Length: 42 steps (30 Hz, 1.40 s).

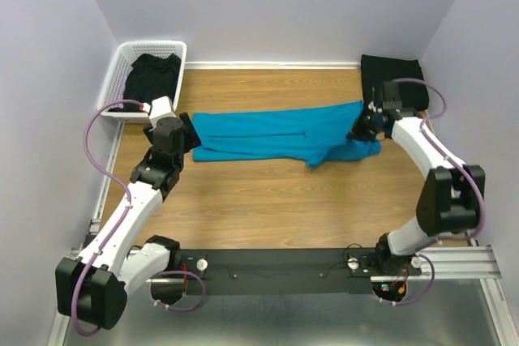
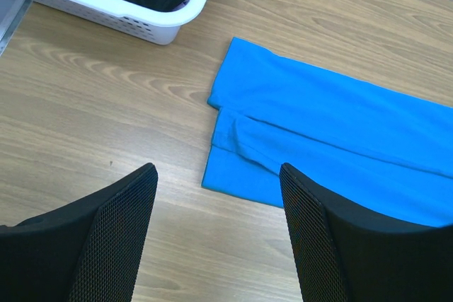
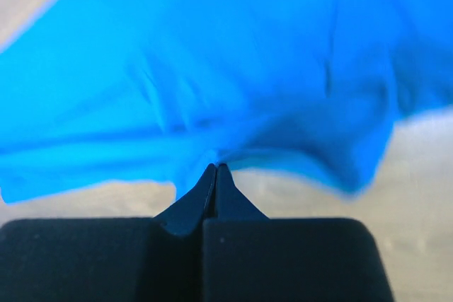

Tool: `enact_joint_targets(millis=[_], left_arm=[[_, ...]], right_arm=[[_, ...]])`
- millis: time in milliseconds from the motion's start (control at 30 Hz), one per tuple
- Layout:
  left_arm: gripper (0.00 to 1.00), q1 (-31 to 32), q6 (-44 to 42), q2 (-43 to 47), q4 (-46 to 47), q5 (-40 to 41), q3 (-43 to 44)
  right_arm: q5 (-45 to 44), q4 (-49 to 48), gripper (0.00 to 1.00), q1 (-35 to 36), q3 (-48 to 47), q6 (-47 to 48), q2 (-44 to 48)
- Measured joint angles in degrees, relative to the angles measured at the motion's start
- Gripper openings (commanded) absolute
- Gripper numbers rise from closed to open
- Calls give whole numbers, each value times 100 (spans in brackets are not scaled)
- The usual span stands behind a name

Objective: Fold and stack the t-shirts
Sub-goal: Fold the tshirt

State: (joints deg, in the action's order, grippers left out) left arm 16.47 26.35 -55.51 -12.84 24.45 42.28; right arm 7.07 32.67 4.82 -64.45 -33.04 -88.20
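Teal fabric fills my right wrist view, puckering toward the tips of the right jaws, which are clenched on a pinch of the teal shirt (image 1: pixel 276 135) at its right end. From overhead, that shirt lies stretched as a long, narrow band across the middle of the wooden counter (image 1: pixel 268 200), its right end bunched and wrinkled. The left jaws are released and spread wide, hanging over the shirt's left end, and their mesh-faced fingers (image 2: pixel 113 245) frame its squared corner without touching it. A white basket (image 1: pixel 122 70) sits in the upper left of the overhead frame with a black shirt (image 1: pixel 152 74) inside. Another black shirt (image 1: pixel 393 74) lies folded in the upper right, just behind the right arm.
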Motion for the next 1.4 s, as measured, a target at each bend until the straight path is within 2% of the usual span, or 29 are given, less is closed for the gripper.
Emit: enact_joint_targets(millis=[333, 633, 1067, 1200, 1233, 1300, 1333, 1400], left_arm=[[77, 0, 0, -46, 0, 44, 0], [77, 0, 0, -173, 0, 42, 0], [77, 0, 0, -389, 0, 35, 0], [77, 0, 4, -603, 0, -74, 0], [77, 0, 11, -660, -4, -122, 0], [77, 0, 57, -817, -7, -229, 0], [78, 0, 90, -911, -11, -304, 0], [78, 0, 157, -1102, -42, -452, 0]], right_arm=[[-144, -264, 1, 0, -1803, 267, -1762], [-140, -520, 1, 0, -2942, 514, -2629], [-142, -1108, 2, 0, -3134, 719, -3073], [-151, -1268, 17, 0, -3023, 702, -3073], [-170, -1296, 26, 0, -2990, 719, -3073], [-199, -1333, 35, 0, -2900, 758, -3073], [-214, -1340, 44, 2, -2855, 833, -3062], [-247, -1364, 54, 20, -2732, 990, -3038]])
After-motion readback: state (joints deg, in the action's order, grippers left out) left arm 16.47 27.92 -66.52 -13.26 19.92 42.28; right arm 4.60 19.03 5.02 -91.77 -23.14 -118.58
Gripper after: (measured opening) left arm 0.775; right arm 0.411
